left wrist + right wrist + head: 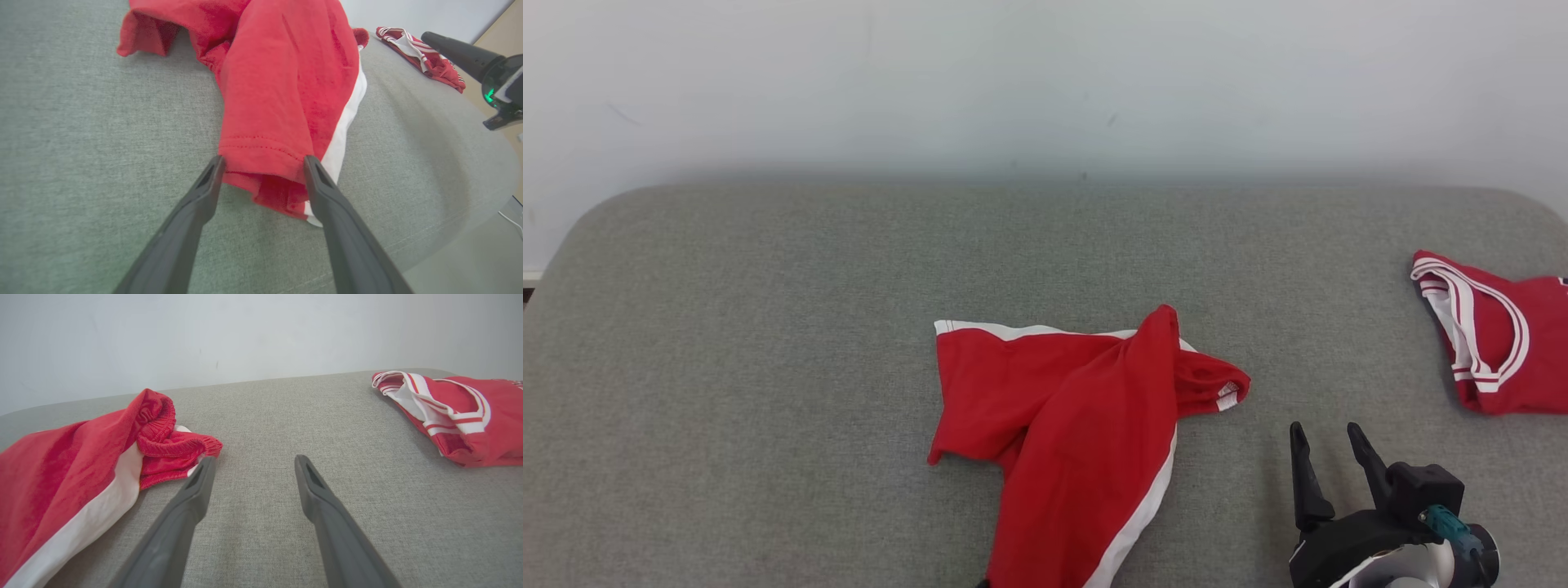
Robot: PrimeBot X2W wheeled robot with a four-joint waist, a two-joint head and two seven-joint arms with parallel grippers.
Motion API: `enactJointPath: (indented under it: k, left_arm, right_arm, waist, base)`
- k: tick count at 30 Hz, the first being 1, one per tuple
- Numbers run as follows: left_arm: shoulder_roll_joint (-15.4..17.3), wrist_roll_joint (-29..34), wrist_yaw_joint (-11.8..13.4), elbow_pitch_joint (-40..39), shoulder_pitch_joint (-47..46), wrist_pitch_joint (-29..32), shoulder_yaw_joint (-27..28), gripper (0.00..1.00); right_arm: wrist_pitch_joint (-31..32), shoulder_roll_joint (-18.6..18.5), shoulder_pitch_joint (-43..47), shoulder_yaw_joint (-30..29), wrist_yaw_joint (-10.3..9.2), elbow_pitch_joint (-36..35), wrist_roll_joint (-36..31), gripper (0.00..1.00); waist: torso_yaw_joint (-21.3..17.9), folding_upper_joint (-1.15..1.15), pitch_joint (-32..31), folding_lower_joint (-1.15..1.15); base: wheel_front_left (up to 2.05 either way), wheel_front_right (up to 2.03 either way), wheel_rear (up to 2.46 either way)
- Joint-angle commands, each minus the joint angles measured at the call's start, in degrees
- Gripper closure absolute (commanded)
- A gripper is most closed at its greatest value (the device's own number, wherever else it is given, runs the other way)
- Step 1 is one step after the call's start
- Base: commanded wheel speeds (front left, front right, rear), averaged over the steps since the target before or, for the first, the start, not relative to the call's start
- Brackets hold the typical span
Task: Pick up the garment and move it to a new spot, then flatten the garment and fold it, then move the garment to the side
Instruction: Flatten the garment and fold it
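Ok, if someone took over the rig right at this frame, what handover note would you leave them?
Left gripper: jaws open, straddling a leg hem of the red shorts, not shut on it.
Right gripper: jaws open over bare grey cushion right of the shorts, holding nothing.
Shorts: crumpled mid-cushion, fabric overlapping. A second red garment with white trim lies at the right edge.
Done: no flattening or fold shows; relocation cannot be told.
Left: grasp, flatten, fold, move aside.
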Motion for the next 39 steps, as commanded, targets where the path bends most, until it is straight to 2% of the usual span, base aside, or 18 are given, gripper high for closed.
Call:
enactJointPath:
  k: [1, 2, 4, 5, 6, 10, 15, 23, 26, 32, 39]
  left_arm:
    - [-0.13, 0.24, 0.04, 0.3, -0.79, -0.16, -0.3, 0.12]
    - [-0.12, 0.31, 0.04, 0.41, -0.98, -0.16, -0.32, 0.37]
    - [-0.05, 0.78, 0.04, 0.58, -1.33, -0.16, 0.06, 0.72]
    - [-0.1, 0.87, 0.04, 0.63, -1.32, -0.16, 0.19, 0.8]
    - [-0.11, 1.0, 0.04, 0.64, -1.37, -0.16, 0.33, 1.0]
    - [0.21, 1.51, 0.04, -0.56, -2.01, -0.16, 0.72, 1.0]
    - [0.78, 2.86, 0.04, -7.47, -1.82, -0.16, 2.57, 1.0]
    - [1.14, 3.55, 0.04, -15.31, -4.69, -0.16, 8.03, 1.0]
    - [2.23, 3.86, 0.04, -14.0, -7.15, -0.16, 10.79, 1.0]
    - [4.02, 4.98, 0.05, -5.87, -13.56, -0.15, 17.57, 1.0]
    - [4.13, 7.06, 0.6, 1.93, -19.66, -0.16, 24.75, 1.0]
  right_arm:
    - [-0.17, -0.03, -0.56, 0.15, -0.18, -0.03, 0.04, 0.0]
    - [-0.17, -0.12, -0.69, 0.23, -0.18, -0.06, 0.06, 0.0]
    - [-0.17, -0.19, -0.87, 0.19, -0.18, -0.11, 0.19, 0.0]
    - [-0.18, -0.19, -0.86, 0.18, -0.18, -0.09, 0.25, 0.0]
    - [-0.18, -0.19, -0.8, 0.15, -0.18, -0.08, 0.31, 0.0]
    - [-0.18, -0.1, -0.65, -0.31, -0.18, -0.03, 0.48, 0.0]
    - [-0.18, 0.03, -0.37, -0.9, -0.18, -0.2, 0.56, 0.0]
    - [-0.11, 0.37, -1.05, -0.81, -0.18, -0.03, 0.78, 0.0]
    - [-0.11, 0.45, -2.0, -0.41, -0.18, -0.26, 1.01, 0.0]
    - [-0.1, 0.53, -3.54, 1.0, -0.18, -1.23, 1.38, 0.0]
    - [-0.09, 0.78, -4.96, 4.89, -0.18, -4.46, 2.68, 0.0]
  waist:
    - [-0.51, 0.0, 0.47, 0.0]
    - [-0.67, 0.0, 0.65, 0.0]
    - [-0.89, 0.0, 0.95, 0.0]
    - [-0.98, 0.0, 1.04, 0.0]
    - [-1.08, 0.0, 1.15, 0.0]
    - [-1.19, 0.0, 1.52, 0.0]
    - [-0.93, 0.0, 1.91, 0.0]
    - [-0.77, 0.0, 3.33, 0.0]
    - [-1.18, 0.0, 4.73, 0.0]
    - [-2.94, 0.0, 8.08, 0.0]
    - [-4.65, 0.0, 11.23, 0.0]
  base:
    - [0.0, 0.0, 0.0]
    - [0.0, 0.0, 0.0]
    - [0.0, 0.0, 0.0]
    - [0.0, 0.0, 0.0]
    - [0.0, 0.0, 0.0]
    - [0.0, 0.0, 0.0]
    - [0.0, 0.0, 0.0]
    - [0.0, 0.0, 0.0]
    - [0.0, 0.0, 0.0]
    - [0.0, 0.0, 0.0]
    - [0.0, 0.0, 0.0]
